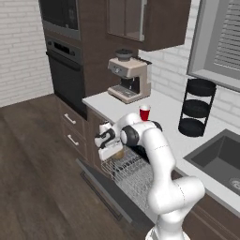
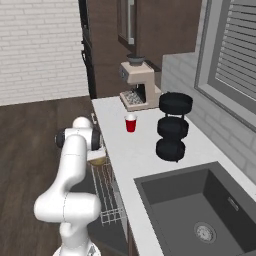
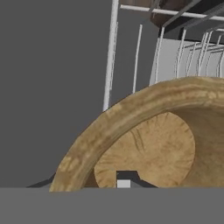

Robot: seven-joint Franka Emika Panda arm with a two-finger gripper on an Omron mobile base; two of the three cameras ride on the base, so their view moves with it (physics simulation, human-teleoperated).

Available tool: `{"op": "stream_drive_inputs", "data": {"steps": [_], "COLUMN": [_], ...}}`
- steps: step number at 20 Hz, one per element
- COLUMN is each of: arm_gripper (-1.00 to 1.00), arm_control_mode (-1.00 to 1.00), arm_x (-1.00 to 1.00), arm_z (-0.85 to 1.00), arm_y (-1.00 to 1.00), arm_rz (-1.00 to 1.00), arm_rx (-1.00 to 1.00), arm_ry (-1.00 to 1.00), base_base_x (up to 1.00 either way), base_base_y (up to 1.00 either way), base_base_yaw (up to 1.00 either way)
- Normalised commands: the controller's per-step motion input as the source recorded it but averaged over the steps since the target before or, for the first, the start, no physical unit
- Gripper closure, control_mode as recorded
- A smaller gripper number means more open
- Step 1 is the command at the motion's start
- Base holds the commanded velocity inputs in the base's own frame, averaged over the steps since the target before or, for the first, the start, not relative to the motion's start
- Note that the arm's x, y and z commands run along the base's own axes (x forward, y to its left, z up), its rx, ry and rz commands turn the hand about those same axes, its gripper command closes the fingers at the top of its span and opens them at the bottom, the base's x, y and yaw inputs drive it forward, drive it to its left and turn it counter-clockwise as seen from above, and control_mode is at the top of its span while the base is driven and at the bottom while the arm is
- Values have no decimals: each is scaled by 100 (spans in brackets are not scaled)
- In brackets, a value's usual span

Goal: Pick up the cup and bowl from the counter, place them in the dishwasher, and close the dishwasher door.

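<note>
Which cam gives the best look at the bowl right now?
Hand view: the bowl is close up, rim and inside both plain, white wire rack behind it. Left base view gives a tan sliver under the tool, above the rack. Right base view shows part of it beside the arm.

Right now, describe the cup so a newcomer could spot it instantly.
Find the counter between the coffee machine and the black three-tier stand. The cup stands upright there in the open, nearer the front edge. It is the one small red thing, tapered, with a white rim.
</note>
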Motion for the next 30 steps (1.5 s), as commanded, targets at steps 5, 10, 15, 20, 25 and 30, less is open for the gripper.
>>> {"op": "stream_drive_inputs", "data": {"steps": [5,10,15,20,25,30], "arm_gripper": [100,-100,-100,-100,-100,-100], "arm_control_mode": [-100,-100,-100,-100,-100,-100], "arm_x": [0,0,0,-31,-39,-44], "arm_z": [-24,-20,-6,12,52,63], "arm_y": [0,0,0,0,0,0], "arm_rz": [0,0,0,0,0,0], "arm_rx": [3,3,3,6,10,8], "arm_ry": [0,0,-2,-12,-17,-30], "base_base_x": [0,0,0,0,0,0], "base_base_y": [0,0,0,0,0,0], "base_base_yaw": [0,0,0,0,0,0]}}
